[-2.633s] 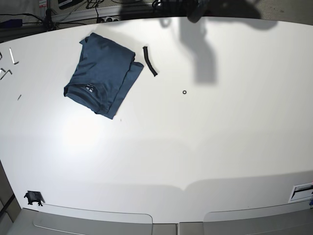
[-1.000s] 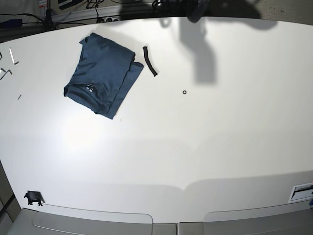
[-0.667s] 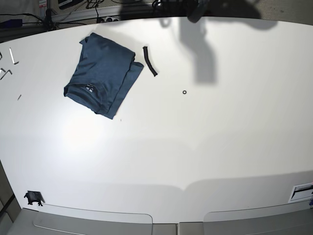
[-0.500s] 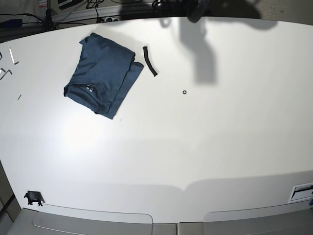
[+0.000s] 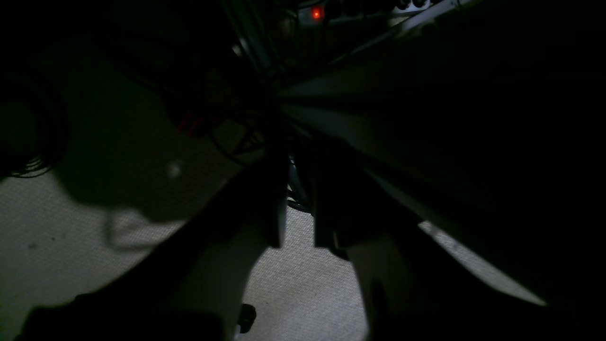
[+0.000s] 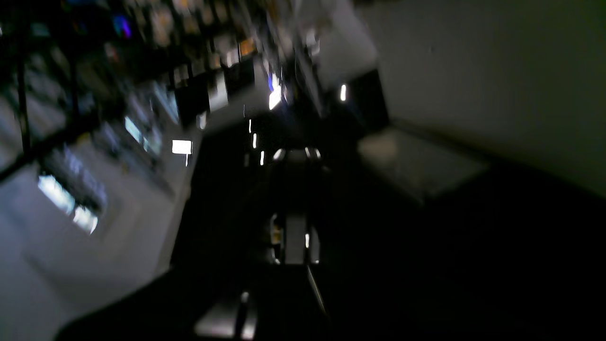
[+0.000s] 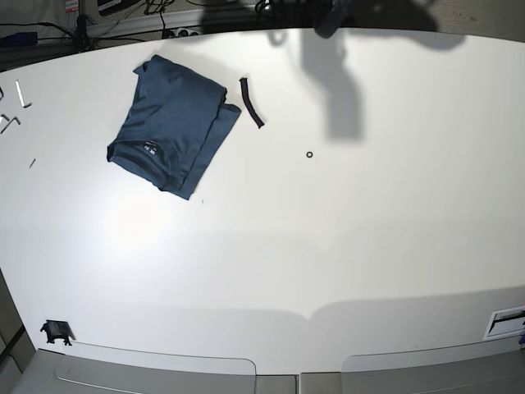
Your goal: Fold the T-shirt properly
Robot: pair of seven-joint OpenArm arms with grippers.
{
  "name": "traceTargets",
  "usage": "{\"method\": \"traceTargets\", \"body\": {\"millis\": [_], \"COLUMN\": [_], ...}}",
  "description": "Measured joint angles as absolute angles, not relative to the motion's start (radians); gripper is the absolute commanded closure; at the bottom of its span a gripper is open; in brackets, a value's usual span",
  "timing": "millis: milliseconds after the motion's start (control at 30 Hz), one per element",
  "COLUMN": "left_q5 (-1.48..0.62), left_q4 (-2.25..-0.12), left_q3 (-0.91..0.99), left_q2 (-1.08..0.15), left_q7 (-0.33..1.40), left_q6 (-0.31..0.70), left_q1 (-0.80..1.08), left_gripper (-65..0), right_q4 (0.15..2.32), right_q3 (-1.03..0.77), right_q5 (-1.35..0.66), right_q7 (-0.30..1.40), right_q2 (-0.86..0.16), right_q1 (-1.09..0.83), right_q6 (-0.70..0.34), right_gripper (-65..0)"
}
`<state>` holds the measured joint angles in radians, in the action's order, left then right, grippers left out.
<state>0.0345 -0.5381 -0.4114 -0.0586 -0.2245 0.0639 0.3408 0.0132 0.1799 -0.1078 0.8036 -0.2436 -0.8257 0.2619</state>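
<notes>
The dark navy T-shirt (image 7: 172, 123) lies folded into a compact rectangle at the far left of the white table (image 7: 287, 246), with its neck label toward the near edge. Neither gripper is over the table in the base view. In the dark left wrist view my left gripper (image 5: 297, 222) hangs beside the table over the floor, its jaws close together with only a narrow slit, holding nothing. The right wrist view is dark and blurred, and I cannot make out the right gripper's jaws there.
A short black strip (image 7: 252, 103) lies just right of the shirt and a small black ring (image 7: 309, 153) further right. Metal hex keys (image 7: 10, 111) lie at the left edge. A black clip (image 7: 55, 331) sits near the front left corner. A dark arm part (image 7: 328, 18) shows at the far edge.
</notes>
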Motion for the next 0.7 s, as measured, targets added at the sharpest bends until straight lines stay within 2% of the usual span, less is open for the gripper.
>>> {"method": "traceTargets", "body": {"millis": [133,700], "left_q5": [0.035,0.035], "left_q4": [-0.538,-0.538], "left_q3": [-0.411,-0.411], "left_q2": [-0.059,-0.059], "left_q7": [-0.225,-0.225], "left_q6": [0.064,0.064], "left_q1": [0.341,0.341], "left_gripper": [-8.1,-8.1], "right_q4": [0.013,0.013], "right_q3": [0.18,0.18], "right_q5": [-0.107,-0.107], "right_q7": [0.891,0.892], "right_q2": [-0.243,-0.244], "right_q1": [-0.826,-0.826], "right_q6": [0.262,0.262], "right_gripper": [0.0,0.0]}}
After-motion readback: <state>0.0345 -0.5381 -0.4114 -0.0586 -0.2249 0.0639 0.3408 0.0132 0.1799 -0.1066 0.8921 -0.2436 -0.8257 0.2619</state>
